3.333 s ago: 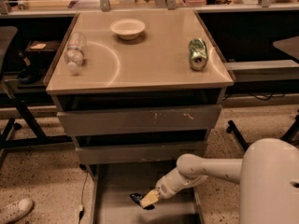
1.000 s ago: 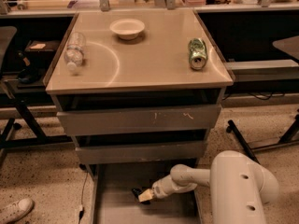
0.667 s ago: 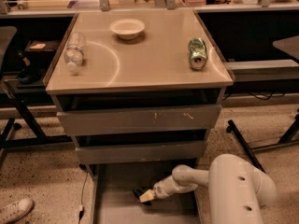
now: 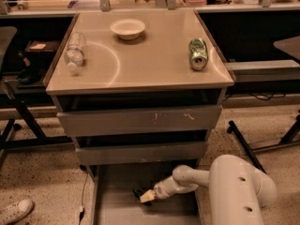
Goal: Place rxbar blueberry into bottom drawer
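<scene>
A cabinet with three grey drawers stands under a tan worktop (image 4: 140, 69). On the worktop, a clear plastic bottle (image 4: 75, 50) lies near the left edge, a white bowl (image 4: 127, 28) sits near the far edge, and a green can (image 4: 198, 53) lies near the right edge.

Below the worktop's front edge, the bottom drawer (image 4: 117, 212) is pulled out towards the viewer, showing a flat grey floor. The robot's white arm (image 4: 187, 178) reaches in from the right and ends at the hand (image 4: 146, 197), which is low over the drawer floor, roughly under the middle of the front edge. The dark snack bar (image 4: 138, 192) is at the tip of the hand, just to its left, inside the drawer. The hand is opening to let the bar go; I cannot tell whether the bar is touching the floor.

Judged risks from here:

- **Bar carried out:** if the bar sticks to the hand as the arm lifts away, it could come back out of the drawer.
- **Bar pushed out of place:** a sideways drag could push it against a drawer wall or leave it standing on edge.
- **Arm knocks the drawer above:** the arm passes close beneath the middle drawer (image 4: 140, 152), so rising too steeply could hit its front.
</scene>
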### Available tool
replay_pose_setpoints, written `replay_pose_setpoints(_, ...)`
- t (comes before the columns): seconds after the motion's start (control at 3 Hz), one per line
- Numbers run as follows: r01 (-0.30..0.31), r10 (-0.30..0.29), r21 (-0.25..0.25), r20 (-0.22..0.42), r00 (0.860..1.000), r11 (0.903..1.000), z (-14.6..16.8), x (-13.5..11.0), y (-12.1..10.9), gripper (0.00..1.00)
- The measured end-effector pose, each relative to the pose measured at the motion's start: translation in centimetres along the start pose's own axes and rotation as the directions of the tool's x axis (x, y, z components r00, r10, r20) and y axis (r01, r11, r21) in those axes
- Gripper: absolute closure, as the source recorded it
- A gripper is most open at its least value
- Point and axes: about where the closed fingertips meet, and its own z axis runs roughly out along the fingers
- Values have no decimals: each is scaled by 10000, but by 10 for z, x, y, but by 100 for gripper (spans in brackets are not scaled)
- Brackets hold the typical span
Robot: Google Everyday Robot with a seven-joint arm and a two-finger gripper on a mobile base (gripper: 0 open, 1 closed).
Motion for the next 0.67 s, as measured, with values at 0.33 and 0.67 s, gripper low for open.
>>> replay_pose_setpoints(0.33, 0, 0, 0, 0, 10000, 10000, 0, 0, 0, 36)
replay_pose_setpoints(0.67, 0, 0, -1, -1, 10000, 10000, 0, 0, 0, 13)
